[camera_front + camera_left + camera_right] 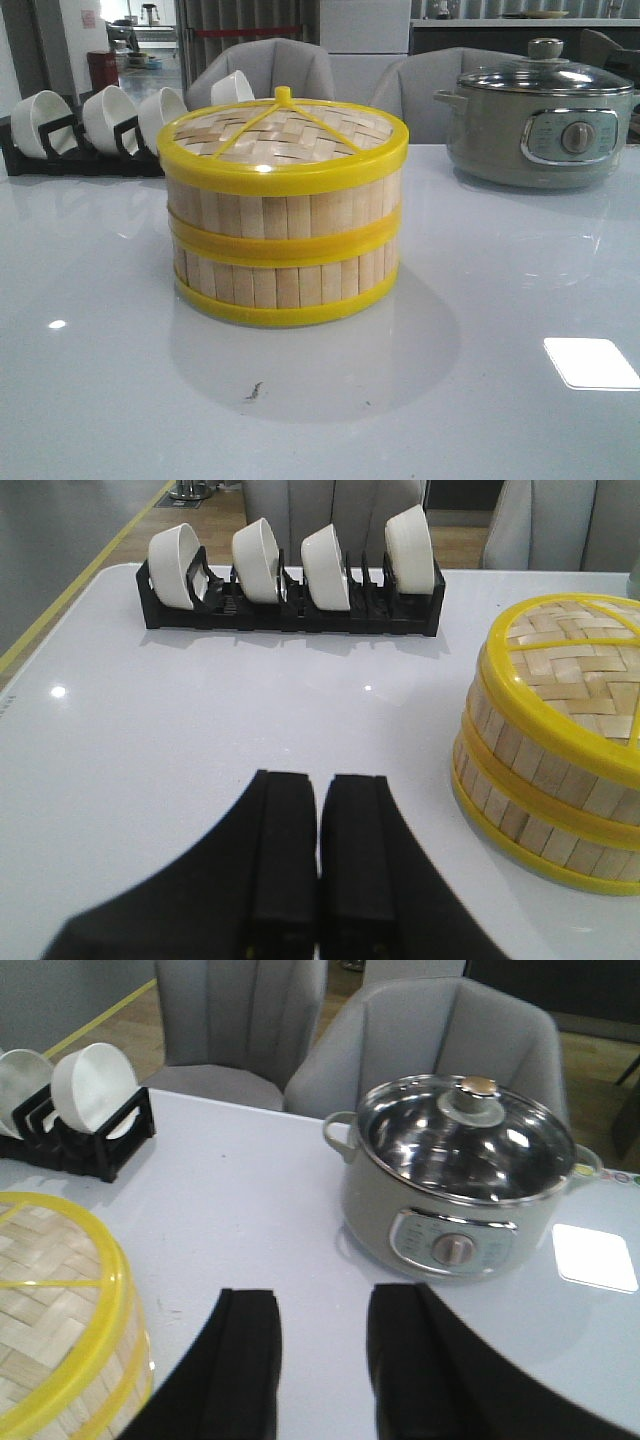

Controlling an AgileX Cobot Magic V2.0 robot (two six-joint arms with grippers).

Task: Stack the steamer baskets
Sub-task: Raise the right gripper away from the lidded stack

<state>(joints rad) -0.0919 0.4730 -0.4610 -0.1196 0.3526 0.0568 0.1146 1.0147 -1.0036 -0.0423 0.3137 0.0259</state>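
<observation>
- Front view, nearest part: the glossy white bench [120, 400] carries a small dark speck [254, 390] in front of the baskets, and a bright square reflection [590, 362] lies toward the right.
- Two round steamer baskets of pale bamboo slats with bright yellow rims [285, 225] stand stacked, one squarely on the other, mid-bench; a woven bamboo lid with a yellow rim and small yellow knob [283, 130] closes the top.
- Left wrist view: the left gripper [320, 865] hangs above the bench beside the stack, apart from it, its black fingers [285, 850] pressed together with nothing between them.
- Right wrist view: the right gripper [322, 1365] hovers between the stack and the pot, its black fingers [245, 1360] set moderately apart and holding nothing.
- Farther back on the right stands a grey-green electric pot with a glass lid and a front dial [540, 115].
- Farther back on the left, a black rack [75, 155] holds white bowls [108, 115] on edge.
- Beyond the bench edge stand grey upholstered chairs [300, 65].
</observation>
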